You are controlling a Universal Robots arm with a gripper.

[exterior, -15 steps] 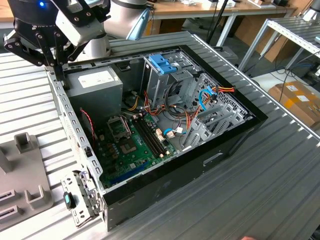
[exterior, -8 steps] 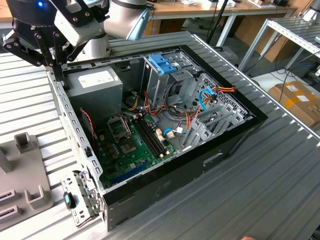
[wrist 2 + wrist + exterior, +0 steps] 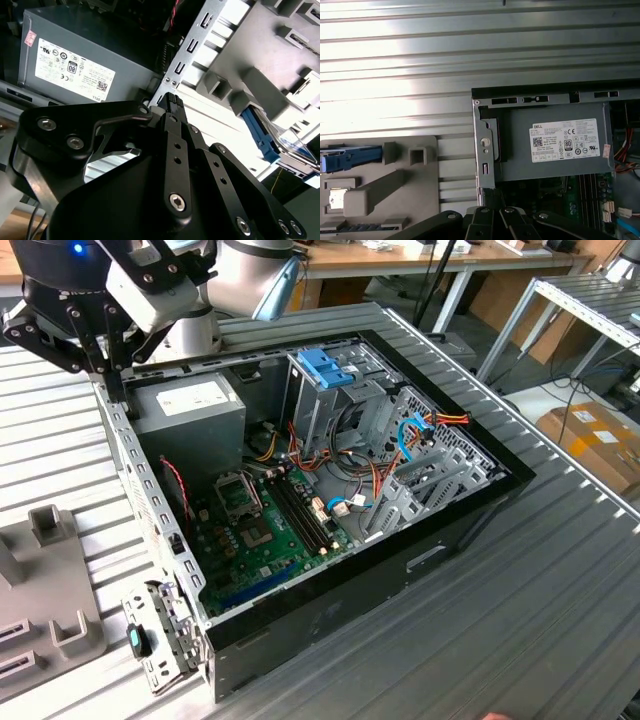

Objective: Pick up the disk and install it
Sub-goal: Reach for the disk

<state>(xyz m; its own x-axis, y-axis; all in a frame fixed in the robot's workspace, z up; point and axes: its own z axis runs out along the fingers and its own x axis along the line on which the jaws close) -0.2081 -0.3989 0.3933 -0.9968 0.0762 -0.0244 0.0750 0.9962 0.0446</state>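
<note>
The disk [image 3: 349, 156], dark with bright blue side rails, lies in a grey holder [image 3: 417, 200] on the table beside the computer case; in the second wrist view its blue rail [image 3: 259, 137] shows past the case wall. My gripper [image 3: 114, 388] hangs over the rear corner of the open case [image 3: 330, 580], next to the grey power supply [image 3: 190, 405]. In the second wrist view the gripper [image 3: 172, 100] is shut with nothing in it. It is well apart from the disk.
Inside the case an upright grey drive cage with a blue top [image 3: 325, 368] stands at the back, with the motherboard [image 3: 265, 530], thin blue cables [image 3: 410, 435] and orange wires around it. The ribbed metal table [image 3: 520, 620] surrounds the case. A cardboard box [image 3: 595, 440] lies on the floor.
</note>
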